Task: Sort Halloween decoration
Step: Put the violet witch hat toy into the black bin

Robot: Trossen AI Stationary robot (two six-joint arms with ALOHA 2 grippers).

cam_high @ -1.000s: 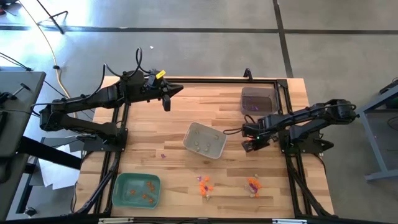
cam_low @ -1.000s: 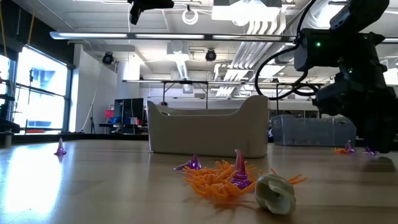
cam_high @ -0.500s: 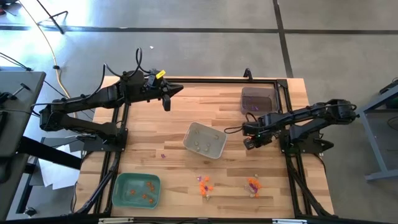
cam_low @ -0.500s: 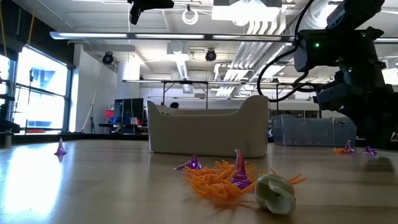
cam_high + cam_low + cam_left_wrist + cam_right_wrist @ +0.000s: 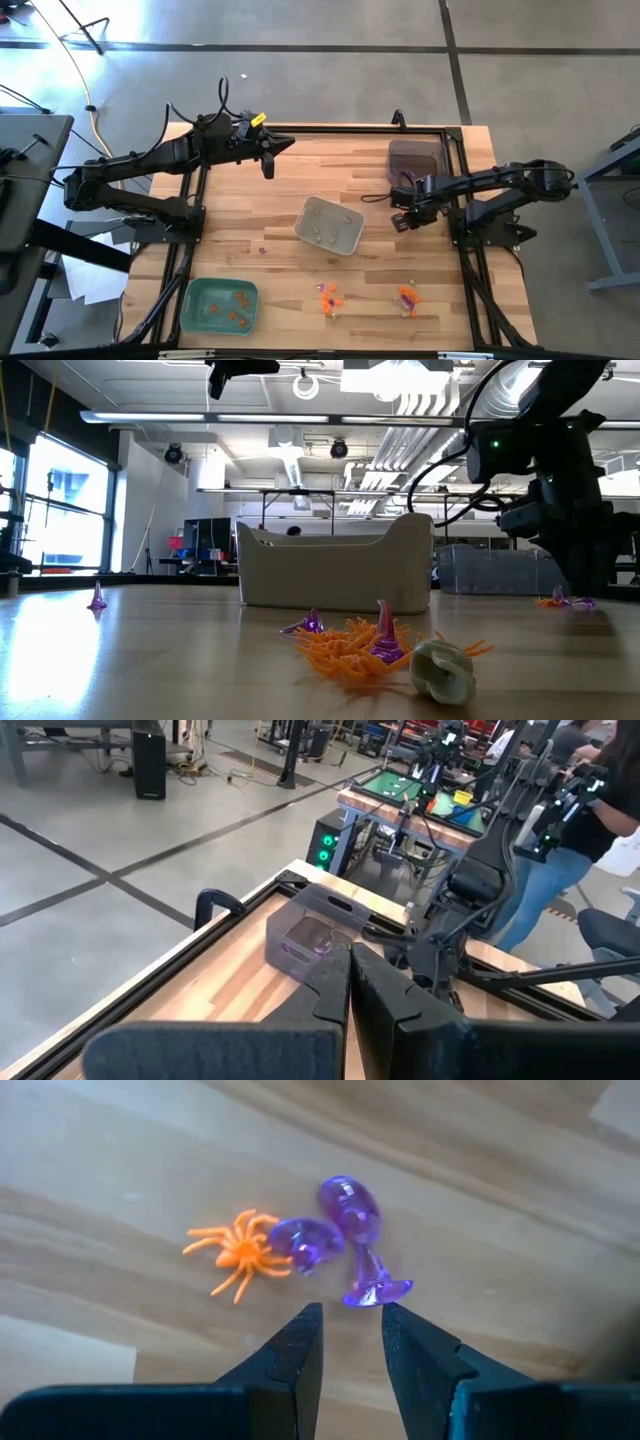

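An orange spider [image 5: 235, 1255] and two purple trinkets [image 5: 305, 1235], one of them goblet-shaped [image 5: 360, 1245], lie on the wooden table just ahead of my right gripper [image 5: 350, 1320]. That gripper is narrowly open and empty, low over the table right of the pale grey tray [image 5: 330, 225]; it also shows in the high view [image 5: 400, 222]. A pile of orange, purple and whitish trinkets [image 5: 385, 650] lies near the front edge, and it shows in the high view [image 5: 328, 298] beside another small pile [image 5: 406, 297]. My left gripper [image 5: 270, 160] is shut, raised at the far left.
A dark tray [image 5: 415, 160] stands at the far right and a green tray [image 5: 220, 305] holding orange pieces at the near left. A lone purple trinket [image 5: 263, 251] lies left of the grey tray. Black frame rails [image 5: 455, 180] run along the table's edges.
My right gripper has gone a little toward the table's far edge, staying low over the table. A purple trinket by that gripper has shifted a little left, closer to the orange spider; the other trinkets have not moved.
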